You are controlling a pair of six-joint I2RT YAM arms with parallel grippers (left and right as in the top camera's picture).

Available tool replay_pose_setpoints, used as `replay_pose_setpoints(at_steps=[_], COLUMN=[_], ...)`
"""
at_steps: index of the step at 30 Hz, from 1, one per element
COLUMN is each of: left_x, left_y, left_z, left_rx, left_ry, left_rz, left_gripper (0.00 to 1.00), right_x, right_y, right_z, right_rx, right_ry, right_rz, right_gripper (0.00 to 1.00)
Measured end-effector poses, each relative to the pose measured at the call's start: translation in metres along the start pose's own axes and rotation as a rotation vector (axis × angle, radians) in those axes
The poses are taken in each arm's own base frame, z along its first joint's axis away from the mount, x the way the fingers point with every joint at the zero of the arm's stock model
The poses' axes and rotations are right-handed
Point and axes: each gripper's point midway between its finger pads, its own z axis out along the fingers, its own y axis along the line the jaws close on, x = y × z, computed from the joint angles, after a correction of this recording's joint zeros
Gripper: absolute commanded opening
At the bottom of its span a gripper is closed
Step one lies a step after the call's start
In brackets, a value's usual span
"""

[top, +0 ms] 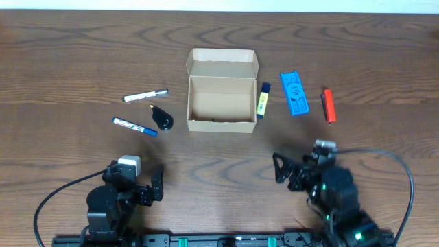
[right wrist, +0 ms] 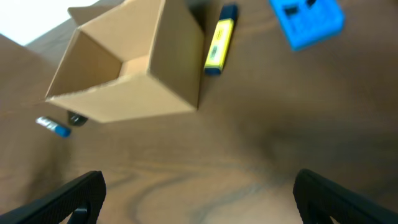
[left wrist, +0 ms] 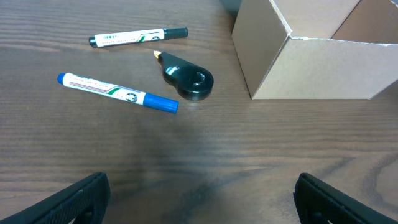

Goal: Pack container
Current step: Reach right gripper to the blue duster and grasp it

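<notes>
The tan cardboard container (top: 221, 123) stands open at the table's middle, flap lid folded back, inside empty. It also shows in the left wrist view (left wrist: 311, 62) and the right wrist view (right wrist: 155, 81). Left of it lie a white marker with a black cap (top: 145, 95), a blue-capped marker (top: 134, 126) and a black correction-tape dispenser (top: 163, 117). Right of it lie a yellow highlighter (top: 263, 100), a blue flat case (top: 293, 93) and a red pen (top: 329, 105). My left gripper (top: 156, 184) is open and empty near the front edge. My right gripper (top: 282, 169) is open and empty.
The wooden table (top: 75, 55) runs across the whole view. A black rail (top: 219, 240) lies along the front edge under both arms. Black cables loop from each arm base.
</notes>
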Motion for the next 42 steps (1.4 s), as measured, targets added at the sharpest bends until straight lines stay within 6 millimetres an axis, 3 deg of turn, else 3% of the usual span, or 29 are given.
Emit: replay_pose_setpoints(at_steps=[5, 9, 14, 17, 22, 28, 36, 42], left_x=[0.000, 0.000, 0.000, 0.000, 0.000, 0.000, 0.000, 0.000], left_y=[0.000, 0.000, 0.000, 0.000, 0.000, 0.000, 0.000, 0.000], left_z=[0.000, 0.000, 0.000, 0.000, 0.000, 0.000, 0.000, 0.000], left_rx=[0.000, 0.000, 0.000, 0.000, 0.000, 0.000, 0.000, 0.000], left_ry=[0.000, 0.000, 0.000, 0.000, 0.000, 0.000, 0.000, 0.000], left_rz=[0.000, 0.000, 0.000, 0.000, 0.000, 0.000, 0.000, 0.000], left_gripper=[0.95, 0.95, 0.95, 0.95, 0.95, 0.95, 0.95, 0.95], right_x=[-0.049, -0.086, -0.112, -0.119, -0.120, -0.103, -0.092, -0.091], right_y=[0.000, -0.002, -0.009, -0.024, -0.056, -0.085, -0.099, -0.105], right_z=[0.008, 0.026, 0.060, 0.086, 0.121, 0.157, 0.194, 0.211], right_rx=[0.099, 0.160, 0.209, 0.246, 0.297, 0.307, 0.269, 0.266], right_ry=[0.019, 0.059, 0.161, 0.239, 0.343, 0.432, 0.423, 0.395], right_rz=[-0.097, -0.218, -0.354, -0.405, -0.450, -0.502, -0.520, -0.530], right_gripper=[0.99, 0.99, 0.99, 0.99, 0.99, 0.99, 0.99, 0.99])
